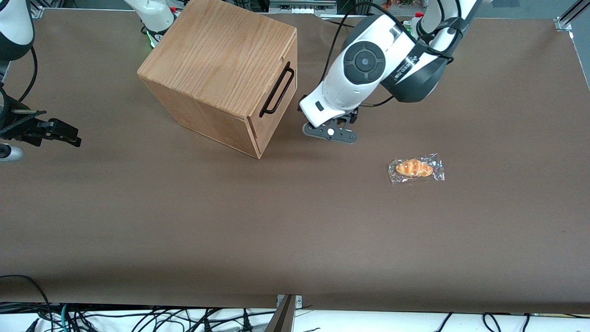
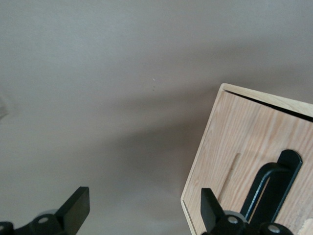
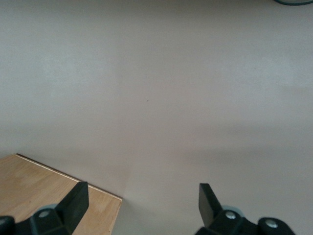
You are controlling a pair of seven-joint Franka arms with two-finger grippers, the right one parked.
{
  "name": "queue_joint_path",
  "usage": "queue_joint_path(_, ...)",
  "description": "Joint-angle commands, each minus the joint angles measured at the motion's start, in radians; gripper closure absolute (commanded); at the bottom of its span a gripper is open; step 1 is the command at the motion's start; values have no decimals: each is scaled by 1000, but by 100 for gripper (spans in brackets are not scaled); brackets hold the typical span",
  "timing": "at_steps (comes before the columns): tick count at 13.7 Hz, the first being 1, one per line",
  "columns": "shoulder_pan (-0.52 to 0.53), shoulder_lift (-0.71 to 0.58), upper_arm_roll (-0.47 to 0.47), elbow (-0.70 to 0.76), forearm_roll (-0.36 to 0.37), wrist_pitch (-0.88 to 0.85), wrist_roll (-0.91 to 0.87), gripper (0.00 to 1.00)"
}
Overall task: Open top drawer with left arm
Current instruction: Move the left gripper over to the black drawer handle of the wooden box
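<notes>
Top drawer (image 1: 275,99) not yet opened: open, empty hand (image 2: 144,208) beside its black handle (image 1: 277,91), grasp and pull left.

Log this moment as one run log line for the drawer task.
stage: approach | left arm gripper: open, in front of top drawer, off black bar handle | drawer: closed | wrapped pastry: untouched on table

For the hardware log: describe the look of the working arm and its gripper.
The left arm is white with dark grey joint bands, a round dark cap, small lettering on one band and a black cable looped over it. Its gripper is small and black, with flat wedge-shaped fingers and silver screws.
</notes>
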Motion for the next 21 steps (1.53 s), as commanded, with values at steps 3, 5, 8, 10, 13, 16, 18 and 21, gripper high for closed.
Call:
queue_joint_path(3, -40, 32, 6, 5, -77, 53, -2, 0)
queue_joint_path(5, -53, 42, 4, 5, -90, 72, -2, 0)
queue_joint_path(8, -69, 60, -2, 5, -96, 80, 1, 0)
queue_joint_path(10, -72, 71, -5, 5, -114, 80, 1, 0)
queue_joint_path(13, -72, 88, -38, 5, -114, 92, 0, 0)
queue_joint_path(16, -78, 95, -48, 6, -114, 95, 0, 0)
queue_joint_path(18, -89, 95, -51, 5, -113, 95, 1, 0)
queue_joint_path(21, -98, 106, -52, 6, -113, 100, 1, 0)
